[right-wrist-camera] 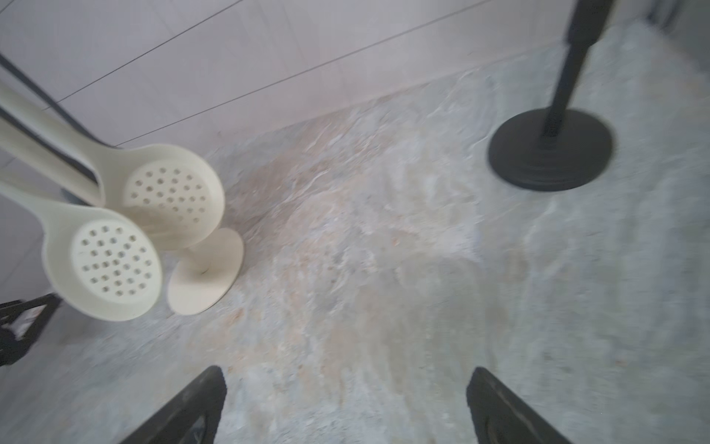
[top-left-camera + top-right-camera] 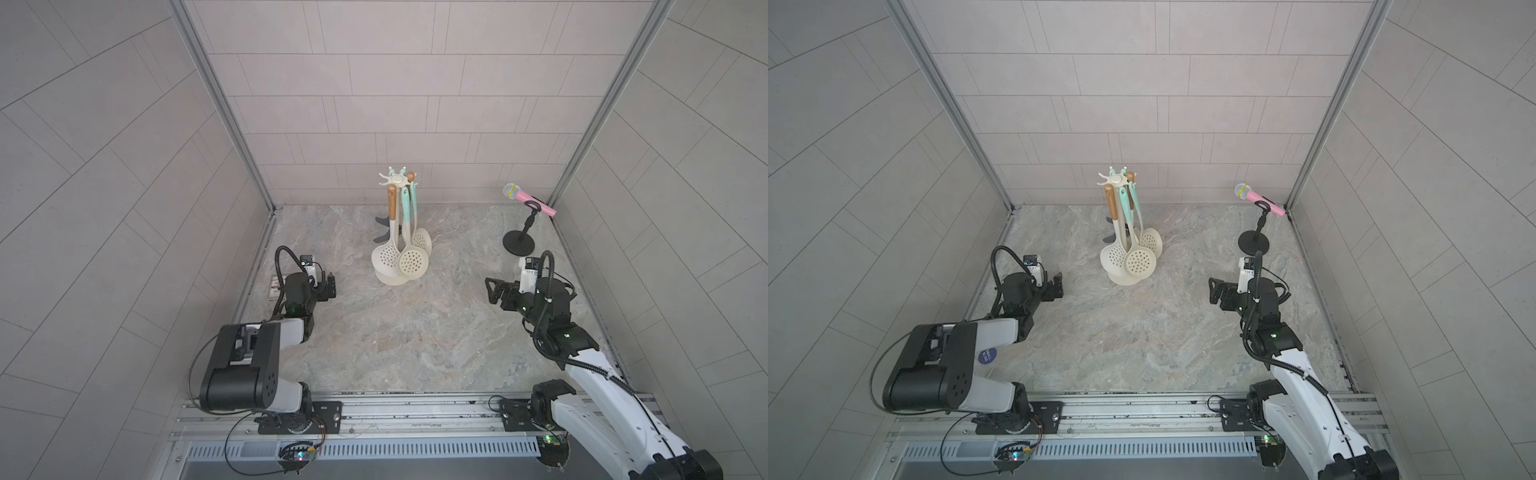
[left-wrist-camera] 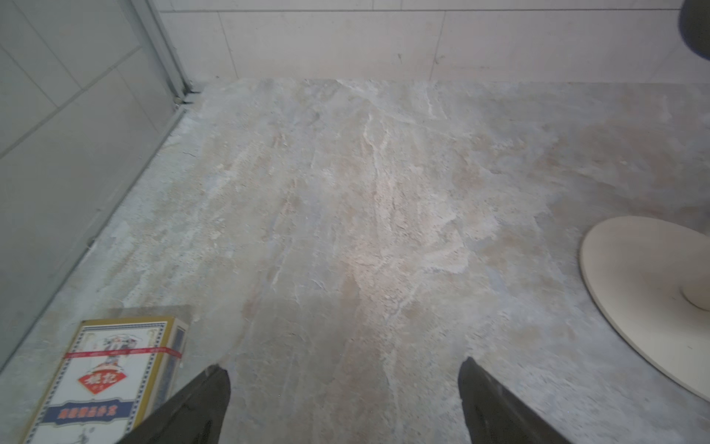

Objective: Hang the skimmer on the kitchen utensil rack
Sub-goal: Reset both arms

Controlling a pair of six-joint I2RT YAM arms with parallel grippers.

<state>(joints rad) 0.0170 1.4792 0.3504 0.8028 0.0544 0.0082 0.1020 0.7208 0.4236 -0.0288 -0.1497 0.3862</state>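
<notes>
Centrally, toward the rear of the table (image 2: 415, 340), the kitchen utensil rack (image 2: 397, 179) stands upright on its round base; three perforated skimmers (image 2: 412, 263) hang from its crown hooks. Marble-patterned grey-beige table surface; pale tiled walls (image 2: 374, 83) on three sides. Right rear corner: black microphone stand (image 2: 518, 242) holding a pink microphone (image 2: 530, 200). Left fingers (image 3: 199, 403) and right fingers (image 1: 184, 407) spread wide, empty, flanking the rack, well apart from it; a card box (image 3: 107, 376) lies beside the left fingers.
</notes>
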